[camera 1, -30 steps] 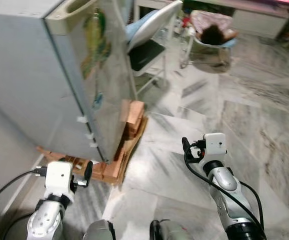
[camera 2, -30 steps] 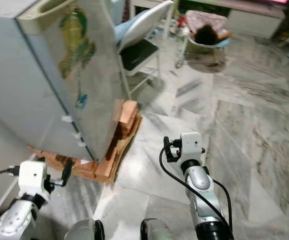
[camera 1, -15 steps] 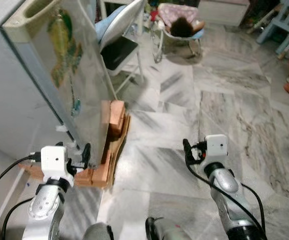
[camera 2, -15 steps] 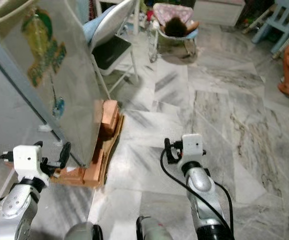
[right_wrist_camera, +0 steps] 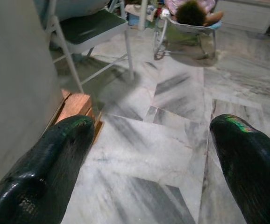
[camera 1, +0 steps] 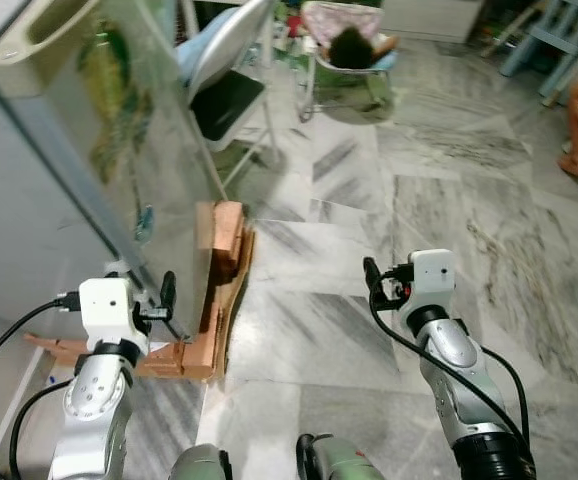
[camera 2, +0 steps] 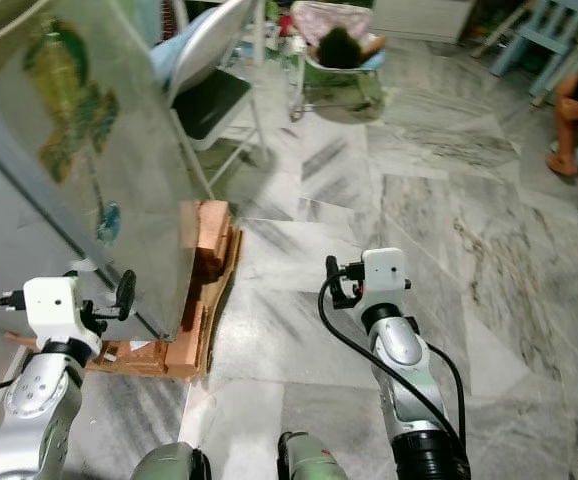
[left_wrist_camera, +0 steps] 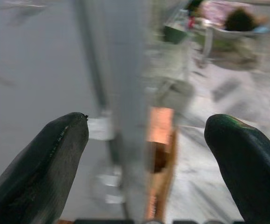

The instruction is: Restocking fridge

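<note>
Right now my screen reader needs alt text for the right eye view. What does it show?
A grey fridge with stickers stands at left on wooden blocks, with the left gripper at its lower corner and the right gripper over marble floor, both holding nothing. Behind are a folding chair and a person lying in a low seat.

fridge (camera 1: pixel 59 150): top cut off | left wrist view: blurred | seated person (camera 2: pixel 576 100): only legs in frame

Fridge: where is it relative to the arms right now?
The fridge stands at the robot's front left on wooden blocks, its corner just ahead of the open left gripper; a folding chair sits behind it.
</note>
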`<state>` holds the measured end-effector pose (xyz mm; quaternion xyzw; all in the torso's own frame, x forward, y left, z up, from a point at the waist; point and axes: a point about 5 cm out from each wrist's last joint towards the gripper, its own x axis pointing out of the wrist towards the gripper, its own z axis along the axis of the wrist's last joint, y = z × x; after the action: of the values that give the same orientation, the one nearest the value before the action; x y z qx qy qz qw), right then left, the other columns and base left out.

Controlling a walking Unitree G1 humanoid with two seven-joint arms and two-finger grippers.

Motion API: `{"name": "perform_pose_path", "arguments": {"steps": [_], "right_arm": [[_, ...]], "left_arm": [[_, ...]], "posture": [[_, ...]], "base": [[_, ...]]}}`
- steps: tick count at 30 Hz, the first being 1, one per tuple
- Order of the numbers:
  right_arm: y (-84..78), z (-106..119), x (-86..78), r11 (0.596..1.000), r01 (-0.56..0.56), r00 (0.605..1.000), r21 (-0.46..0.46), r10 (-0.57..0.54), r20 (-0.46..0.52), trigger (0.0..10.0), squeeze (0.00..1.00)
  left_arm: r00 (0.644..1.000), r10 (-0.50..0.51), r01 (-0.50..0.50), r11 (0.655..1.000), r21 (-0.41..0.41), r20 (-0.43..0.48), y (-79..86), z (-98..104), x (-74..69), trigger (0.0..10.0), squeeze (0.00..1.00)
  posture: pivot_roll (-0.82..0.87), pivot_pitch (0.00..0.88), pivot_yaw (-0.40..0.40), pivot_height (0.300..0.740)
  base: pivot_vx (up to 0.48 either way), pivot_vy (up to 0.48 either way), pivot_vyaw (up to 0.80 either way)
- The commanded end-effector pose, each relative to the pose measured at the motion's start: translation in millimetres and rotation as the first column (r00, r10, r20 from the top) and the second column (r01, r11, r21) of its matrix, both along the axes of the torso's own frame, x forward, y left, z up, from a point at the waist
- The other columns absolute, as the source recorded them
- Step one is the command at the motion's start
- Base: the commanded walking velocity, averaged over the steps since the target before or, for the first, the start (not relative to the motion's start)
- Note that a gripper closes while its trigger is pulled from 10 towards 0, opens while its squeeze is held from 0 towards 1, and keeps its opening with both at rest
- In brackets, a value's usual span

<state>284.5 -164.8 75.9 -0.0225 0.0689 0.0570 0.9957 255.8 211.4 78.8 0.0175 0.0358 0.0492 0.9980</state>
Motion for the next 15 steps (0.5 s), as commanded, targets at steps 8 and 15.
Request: {"name": "perform_pose_path", "arguments": {"steps": [8, 15], "right_arm": [[-0.8, -6.3, -14.9, 0.998, -0.046, 0.997, -0.035, 0.044, -0.056, 10.0, 0.0], [-0.9, -6.1, -28.6, 0.99, -0.119, 0.992, -0.082, 0.115, -0.048, 10.0, 0.0]], "left_arm": [[0.999, 0.033, -0.033, 0.999, 0.007, 0.02, 13.8, 4.6, 23.9, 10.0, 0.0], [0.997, 0.026, -0.028, 0.999, 0.03, 0.071, 18.3, 22.0, 59.3, 10.0, 0.0]], "posture": [[-0.04, 0.162, -0.06, 0.735], [-0.06, 0.17, -0.066, 0.735]], "base": [[0.0, 0.0, 0.0], [0.0, 0.0, 0.0]]}}
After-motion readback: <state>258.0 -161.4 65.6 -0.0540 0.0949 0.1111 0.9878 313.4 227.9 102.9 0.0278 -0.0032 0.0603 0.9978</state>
